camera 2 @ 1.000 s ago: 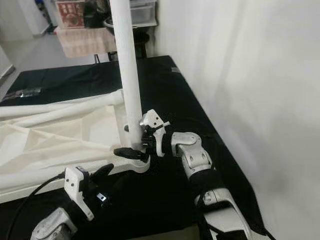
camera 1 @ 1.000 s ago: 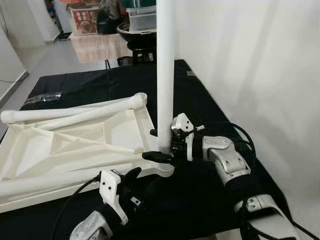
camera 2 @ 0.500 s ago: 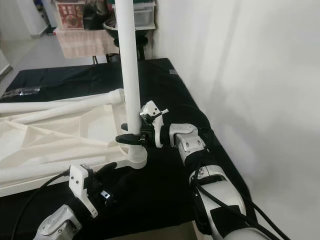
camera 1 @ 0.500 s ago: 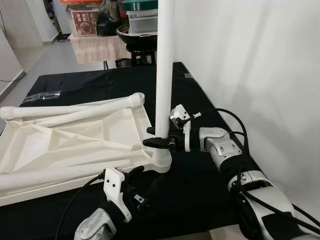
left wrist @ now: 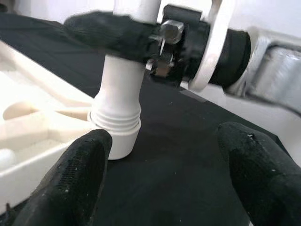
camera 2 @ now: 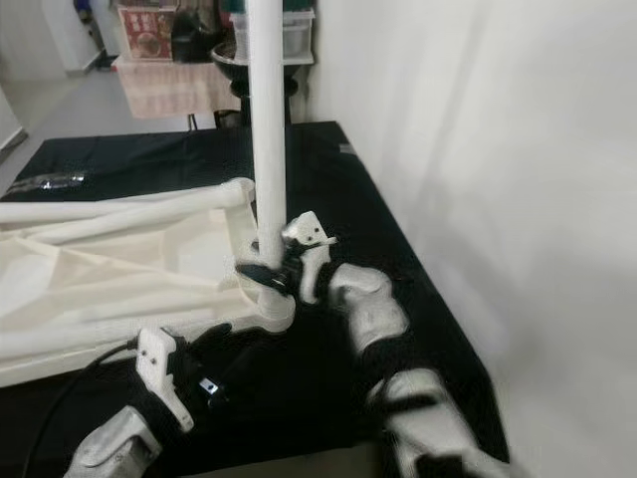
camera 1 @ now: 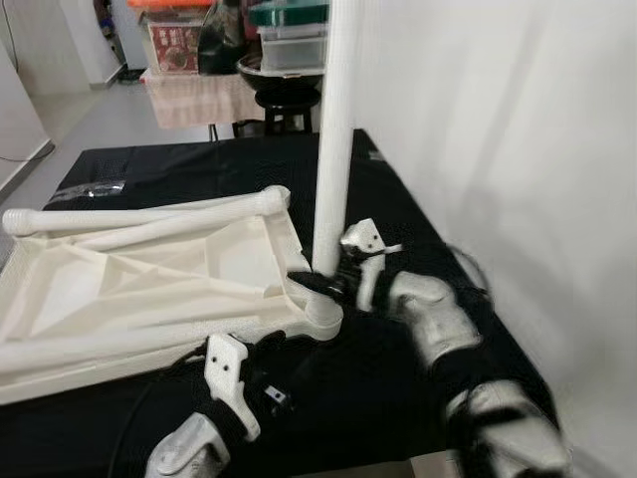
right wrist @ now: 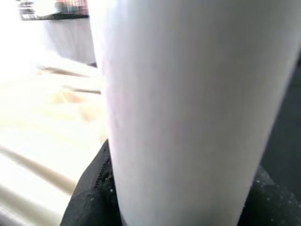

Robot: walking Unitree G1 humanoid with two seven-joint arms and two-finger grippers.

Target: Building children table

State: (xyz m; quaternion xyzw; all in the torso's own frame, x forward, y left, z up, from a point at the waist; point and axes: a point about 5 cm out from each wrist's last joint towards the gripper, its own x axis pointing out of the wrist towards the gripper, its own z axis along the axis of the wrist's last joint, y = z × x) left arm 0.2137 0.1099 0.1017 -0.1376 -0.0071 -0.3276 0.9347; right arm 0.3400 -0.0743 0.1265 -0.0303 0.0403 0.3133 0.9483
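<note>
An upside-down white table top (camera 1: 139, 284) lies on a black-covered table (camera 1: 199, 164). One white leg (camera 1: 331, 149) stands upright in the near right corner socket (camera 1: 320, 317). My right gripper (camera 1: 317, 281) is shut on this leg just above the socket, and the leg (right wrist: 183, 108) stands close between its black fingers (right wrist: 89, 197). My left gripper (camera 1: 264, 349) hovers open in front of the socket, its fingers (left wrist: 70, 183) spread with nothing between them. Three more legs lie flat, two toward the far edge (camera 1: 149, 214) and one along the near edge (camera 1: 100, 349).
A white wall (camera 1: 498, 149) runs close along the table's right side. A clear plastic bag (camera 1: 85, 189) lies at the far left of the cloth. Behind the table stand a black bowl and stacked storage boxes (camera 1: 284, 60).
My right arm is blurred and has shifted lower and nearer while its gripper stays on the leg. The leg's top leans slightly more to the right. The left gripper has hardly moved.
</note>
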